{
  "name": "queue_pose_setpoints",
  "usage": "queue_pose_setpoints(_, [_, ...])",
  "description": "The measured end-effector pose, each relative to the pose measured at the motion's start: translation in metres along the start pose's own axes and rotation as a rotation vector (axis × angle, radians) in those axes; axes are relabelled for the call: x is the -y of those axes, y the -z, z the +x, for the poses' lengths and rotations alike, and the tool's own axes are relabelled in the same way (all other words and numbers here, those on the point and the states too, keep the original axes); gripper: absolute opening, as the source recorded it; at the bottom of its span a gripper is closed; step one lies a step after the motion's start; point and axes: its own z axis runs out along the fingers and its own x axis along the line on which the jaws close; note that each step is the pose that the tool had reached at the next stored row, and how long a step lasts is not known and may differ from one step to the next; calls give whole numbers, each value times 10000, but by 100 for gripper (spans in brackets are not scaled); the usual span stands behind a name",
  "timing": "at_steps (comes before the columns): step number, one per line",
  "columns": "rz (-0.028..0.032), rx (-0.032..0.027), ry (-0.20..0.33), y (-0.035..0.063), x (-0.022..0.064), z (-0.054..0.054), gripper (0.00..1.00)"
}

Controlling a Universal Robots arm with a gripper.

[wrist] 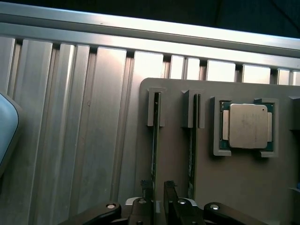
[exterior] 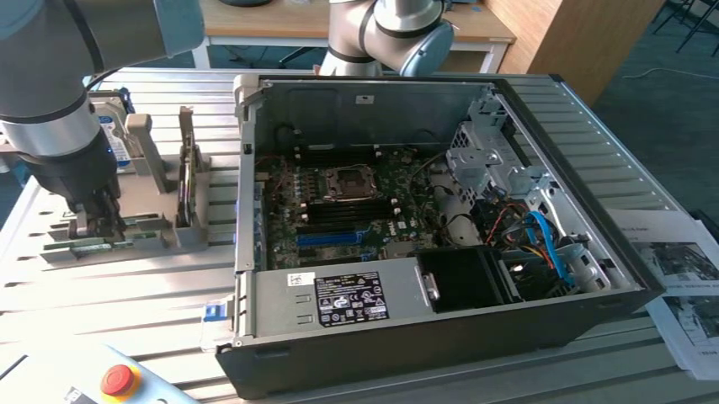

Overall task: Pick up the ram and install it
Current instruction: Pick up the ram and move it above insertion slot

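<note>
A: Wrist view first. State of the end effector?
B: Part open. Two dark fingers stand apart, one on each side of the ram, and the gap is wider than the stick. Can't tell if either pad touches it. Not clamped, nothing lifted.
A: Where's the ram?
B: It stands on its long edge in a slot of a grey holder, its far end seated in a notched post. A second stick stands in the parallel slot just beside it. The one between the fingers is the stick farther from the CPU, which lies flat in its own pocket on the same holder.
A: What's the holder on?
B: A ribbed aluminium worktop.
A: Exterior view?
B: On the exterior view's left the arm points straight down, with the end effector low over the holder. An open PC case lies just beside the holder, toward the exterior view's right. Its motherboard is exposed, with a blue slot strip on it. The ram is outside the case, not installed.
A: Anything else?
B: A hard drive with a blue-white label stands upright behind the arm. There's a red stop button at the near edge, and printed sheets lie past the case on the exterior view's right.
</note>
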Motion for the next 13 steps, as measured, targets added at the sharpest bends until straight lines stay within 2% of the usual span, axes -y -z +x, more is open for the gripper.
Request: queue_pose_setpoints(13, [0, 0, -2, 0, 22, 11, 24])
